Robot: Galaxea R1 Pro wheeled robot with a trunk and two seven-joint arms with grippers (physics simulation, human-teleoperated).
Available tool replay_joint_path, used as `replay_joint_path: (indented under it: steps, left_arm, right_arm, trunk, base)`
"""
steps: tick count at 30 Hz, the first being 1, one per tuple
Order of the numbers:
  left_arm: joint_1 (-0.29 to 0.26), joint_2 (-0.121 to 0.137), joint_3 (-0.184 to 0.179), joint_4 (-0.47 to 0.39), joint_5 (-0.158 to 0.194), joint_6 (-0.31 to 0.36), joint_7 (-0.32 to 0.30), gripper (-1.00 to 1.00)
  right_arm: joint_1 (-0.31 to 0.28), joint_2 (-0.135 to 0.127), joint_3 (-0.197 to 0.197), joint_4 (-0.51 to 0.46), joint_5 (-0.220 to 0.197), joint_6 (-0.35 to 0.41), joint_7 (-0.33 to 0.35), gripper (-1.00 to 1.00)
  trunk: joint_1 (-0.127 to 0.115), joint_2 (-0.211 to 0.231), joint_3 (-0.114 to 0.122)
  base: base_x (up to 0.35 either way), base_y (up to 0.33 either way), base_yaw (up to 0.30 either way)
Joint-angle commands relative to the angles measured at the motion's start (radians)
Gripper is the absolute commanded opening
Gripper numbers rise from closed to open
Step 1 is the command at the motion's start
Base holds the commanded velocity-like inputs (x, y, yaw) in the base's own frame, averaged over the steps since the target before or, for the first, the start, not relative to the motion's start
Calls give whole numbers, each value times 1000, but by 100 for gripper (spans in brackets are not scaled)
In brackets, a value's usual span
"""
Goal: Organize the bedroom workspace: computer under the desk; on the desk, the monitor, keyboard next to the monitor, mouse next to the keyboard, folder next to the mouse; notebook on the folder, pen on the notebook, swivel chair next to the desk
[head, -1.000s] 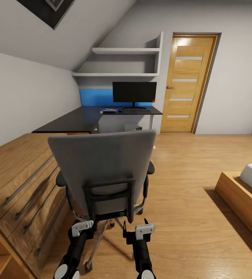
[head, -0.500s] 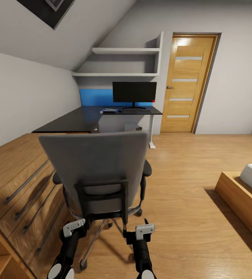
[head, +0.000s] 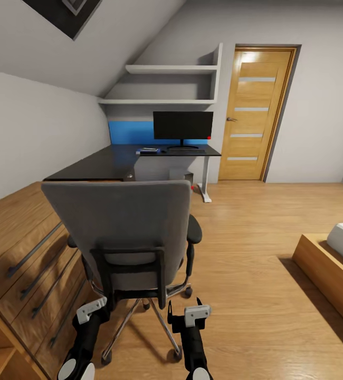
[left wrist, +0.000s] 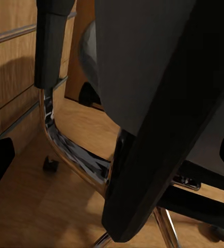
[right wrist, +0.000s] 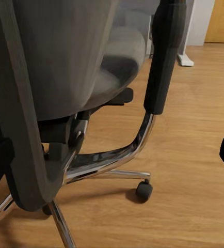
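Left to right in the head view: oak drawers (head: 29, 253) along the left wall, then the left gripper (head: 91, 310) low behind the swivel chair (head: 124, 232), jaws look parted in the left wrist view with dark finger tips at both frame edges, nothing between them, the black back frame (left wrist: 158, 155) close ahead. Right gripper (head: 191, 314) just beside the chair's right rear, also spread and empty; right wrist view has the right armrest post (right wrist: 161, 62) and a castor (right wrist: 144, 191) near. Chair stands well apart from the desk (head: 134, 158), back toward the robot, seat not visibly carrying anything. On the desk far end: monitor (head: 182, 125), keyboard (head: 184, 150) at its foot, blue folder (head: 149, 151) with something on it just left of that; mouse and pen too small to tell. Computer (head: 182, 174) under the desk. Step in hand is likely chair to desk. To do it well: push with both grippers evenly on the back frame, low and centred, so the castors roll straight; keep the left side off the drawers, stop short of the white desk leg (head: 206, 179) and computer.
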Motion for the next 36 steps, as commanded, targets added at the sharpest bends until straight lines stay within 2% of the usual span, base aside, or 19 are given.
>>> replay_joint_path:
  steps: [1, 17, 20, 27, 36]
  left_arm:
    - [-1, 1, -3, 0, 5, -4, 6, 100]
    - [-1, -3, -14, 0, 3, -3, 0, 100]
    - [-1, -4, -34, 1, 2, -3, -1, 100]
    - [-1, -3, -105, 2, 2, 0, 3, 100]
    - [-1, -3, -132, 22, 1, 0, 5, 100]
  right_arm:
    - [-1, -1, 5, 0, -9, -6, -4, 100]
    - [-1, 0, 5, 0, -8, -5, -4, 100]
    - [-1, 0, 6, 1, -7, -5, -2, 100]
    - [-2, 0, 14, 1, -4, -3, 4, 100]
    - [-1, 1, 39, 1, 11, -1, 27, 100]
  trunk:
    - [0, 0, -1]
    - [0, 0, -1]
    - [0, 0, -1]
    - [0, 0, -1]
    - [0, 0, -1]
  base:
    - [0, 0, 0]
    - [0, 0, 0]
    - [0, 0, 0]
    - [0, 0, 0]
    - [0, 0, 0]
